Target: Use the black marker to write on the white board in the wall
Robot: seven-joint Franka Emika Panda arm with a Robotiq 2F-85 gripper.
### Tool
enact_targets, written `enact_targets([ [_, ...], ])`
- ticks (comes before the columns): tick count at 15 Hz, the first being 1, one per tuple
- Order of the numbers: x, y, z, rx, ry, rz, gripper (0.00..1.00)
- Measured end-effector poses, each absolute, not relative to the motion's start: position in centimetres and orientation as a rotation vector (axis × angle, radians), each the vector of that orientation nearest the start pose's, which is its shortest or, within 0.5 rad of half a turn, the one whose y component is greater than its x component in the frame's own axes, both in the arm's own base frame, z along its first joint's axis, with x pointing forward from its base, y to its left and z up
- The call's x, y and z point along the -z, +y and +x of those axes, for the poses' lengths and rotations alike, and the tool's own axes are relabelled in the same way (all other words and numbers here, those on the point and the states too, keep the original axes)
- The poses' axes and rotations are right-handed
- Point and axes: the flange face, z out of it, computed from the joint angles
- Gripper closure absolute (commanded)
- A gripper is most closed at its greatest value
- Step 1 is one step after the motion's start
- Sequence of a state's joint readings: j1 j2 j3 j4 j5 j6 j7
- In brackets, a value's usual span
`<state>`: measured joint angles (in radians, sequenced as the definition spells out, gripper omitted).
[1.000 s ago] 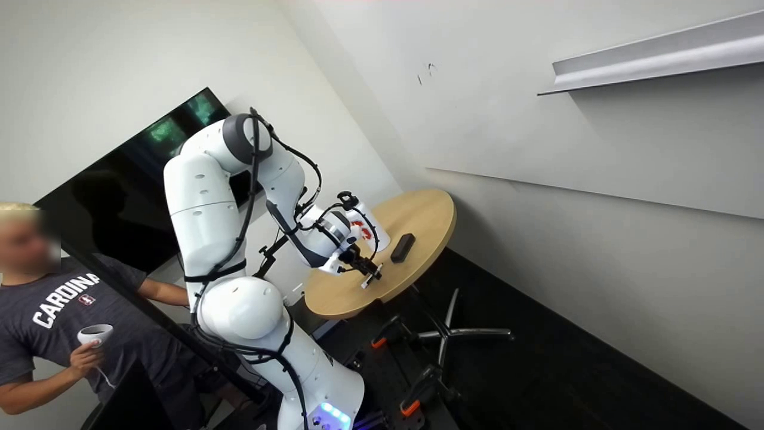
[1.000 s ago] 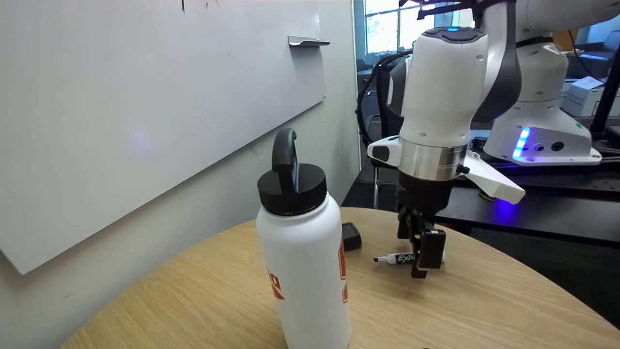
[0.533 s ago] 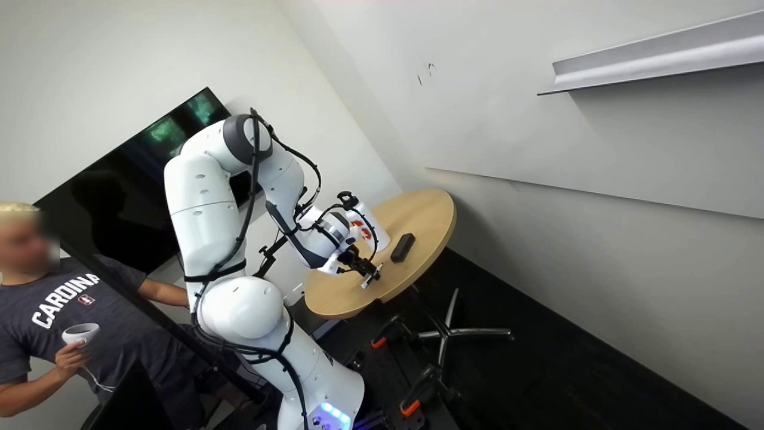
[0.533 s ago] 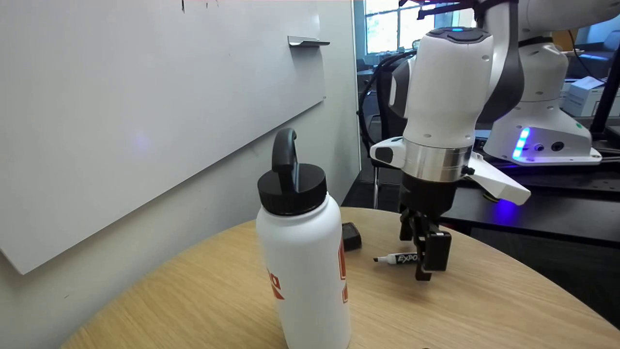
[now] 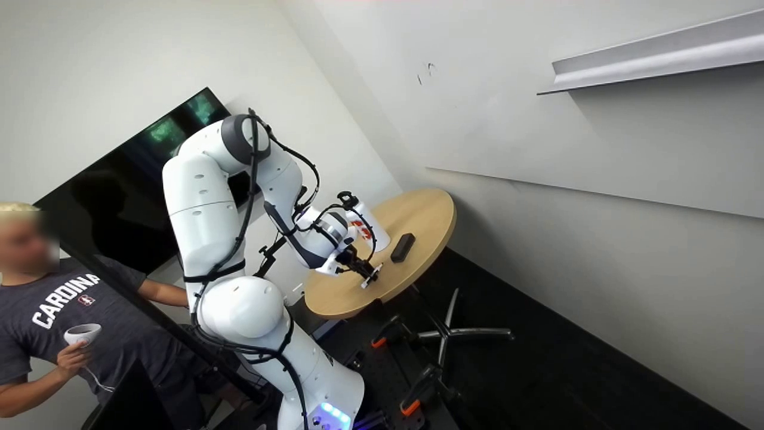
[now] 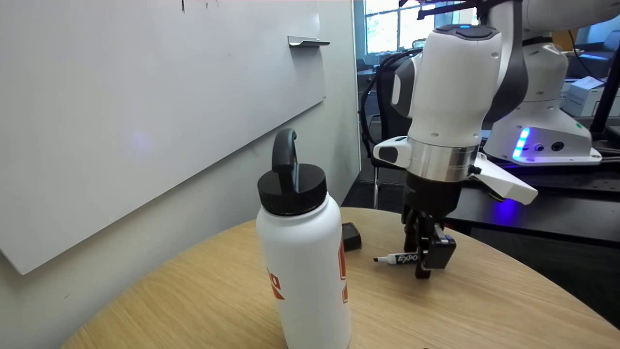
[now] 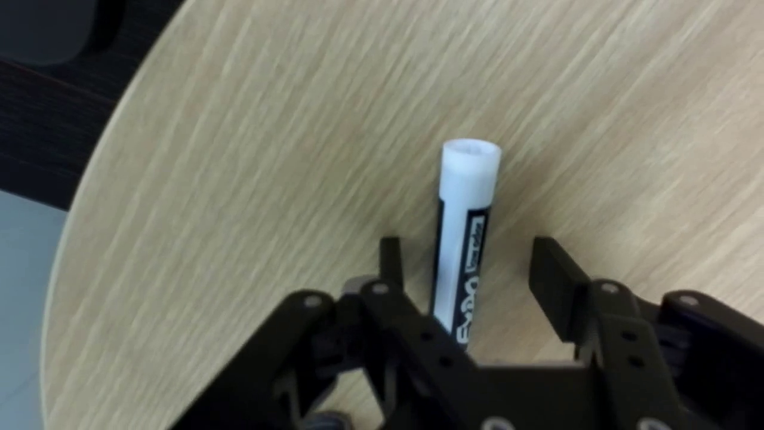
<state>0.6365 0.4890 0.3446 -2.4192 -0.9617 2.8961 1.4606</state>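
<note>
Pale walls (image 5: 101,42), a dark screen (image 5: 122,191) hung on one; white board (image 6: 145,97) on the next, a few small black marks (image 6: 183,6) on it, pale ledge (image 5: 656,57) projecting from it. Light-wood counter (image 6: 203,286) with rounded edge below. Black marker (image 7: 456,239) lying on the counter: white barrel, black EXPO label, dark tip showing in an exterior view. End effector (image 7: 467,266) pointing down over it, released. Fingers (image 7: 552,280) stand moderately apart, one to each side of the barrel, the gap clearly wider than the marker; wood shows between barrel and each fingertip. Whether the tips rest on the counter I can't tell; the close view is soft. White bottle (image 6: 305,271), black-lidded, red markings, upright on the counter; dark block (image 5: 403,248) near it. Grey-shirted person (image 5: 83,298) holding a white cup-shaped item (image 5: 82,335).
</note>
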Motion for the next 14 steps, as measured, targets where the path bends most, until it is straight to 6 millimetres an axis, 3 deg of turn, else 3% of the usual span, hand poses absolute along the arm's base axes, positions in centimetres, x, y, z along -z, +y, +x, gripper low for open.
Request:
enact_targets([
  [3,-12.9,42.0,20.2,0.183,-0.630,-3.023,0.96],
  [4,-13.0,42.0,20.2,0.184,-0.631,-3.022,1.00],
  [9,-14.0,42.5,19.2,0.160,-0.620,-3.009,0.95],
  [14,-19.2,42.1,19.8,0.106,-0.554,-3.029,0.95],
])
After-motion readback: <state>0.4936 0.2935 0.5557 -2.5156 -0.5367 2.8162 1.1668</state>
